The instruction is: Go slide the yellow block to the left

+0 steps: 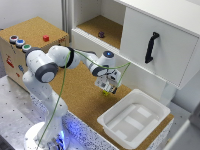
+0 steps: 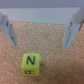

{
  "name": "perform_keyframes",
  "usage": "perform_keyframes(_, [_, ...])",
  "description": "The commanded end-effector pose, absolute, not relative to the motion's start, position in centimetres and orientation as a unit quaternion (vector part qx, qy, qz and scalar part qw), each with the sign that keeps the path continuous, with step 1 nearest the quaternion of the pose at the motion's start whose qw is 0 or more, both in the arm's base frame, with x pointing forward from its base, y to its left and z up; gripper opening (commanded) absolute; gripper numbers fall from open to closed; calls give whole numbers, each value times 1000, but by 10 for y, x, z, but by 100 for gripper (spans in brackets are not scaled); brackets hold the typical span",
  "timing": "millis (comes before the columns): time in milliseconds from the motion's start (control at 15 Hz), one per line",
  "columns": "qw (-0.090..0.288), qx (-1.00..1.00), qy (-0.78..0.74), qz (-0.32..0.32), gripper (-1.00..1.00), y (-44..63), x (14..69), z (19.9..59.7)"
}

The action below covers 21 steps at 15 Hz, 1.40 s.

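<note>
Gripper (image 1: 108, 88) is well above the cork table (image 1: 80, 95), fingers (image 2: 9, 27) spread wide apart, nothing between them. Wrist view shows both fingertips with bare cork in the gap.

Yellow block (image 2: 30, 63) sits on the cork below the fingers, outside the gap, not touching either one. Has an "N" on the face toward the camera. In the exterior view it's only a yellow-green speck (image 1: 105, 91) right under the gripper, mostly hidden by it.

Progress: I'd call this the approach/alignment step. No contact yet, so the slide itself looks not started. Left to do, as I read it: get a finger against the block's side, push it left, back off. Can't tell from these frames how far left it needs to go.

Containers, working outward from the gripper:
- White bin (image 1: 134, 119) near the gripper, on the table edge toward the exterior view's right. Looks empty, just moulded ridges on the bottom.
- Open shelf (image 1: 102, 26) in the cabinet behind the gripper: one small dark purple object (image 1: 101, 34) on it, nothing else visible.
- Cabinet door (image 1: 160, 45) with a black handle (image 1: 151, 47), beside the shelf, shut; contents not visible.
- Wooden box (image 1: 31, 40) farthest off, at the exterior view's left: small red block (image 1: 46, 38) on top, three round buttons (image 1: 19, 43) along its edge.
</note>
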<state>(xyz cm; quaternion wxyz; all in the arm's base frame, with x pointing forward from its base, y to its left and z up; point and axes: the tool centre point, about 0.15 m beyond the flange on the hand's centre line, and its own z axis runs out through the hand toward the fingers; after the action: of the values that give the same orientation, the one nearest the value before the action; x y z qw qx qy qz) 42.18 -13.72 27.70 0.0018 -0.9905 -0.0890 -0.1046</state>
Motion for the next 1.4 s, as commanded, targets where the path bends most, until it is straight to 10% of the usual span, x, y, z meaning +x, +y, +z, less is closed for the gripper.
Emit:
perform_keyframes(0, [7, -987, -144, -70, 100, -186, 413, 276])
perform_keyframes(133, [-1, -983, -172, -69, 100, -194, 410, 267])
perform_keyframes(200, [0, -982, -177, -65, -100, -196, 409, 261])
perform_keyframes(1333, [19, -985, -160, -55, -100, -166, 428, 198])
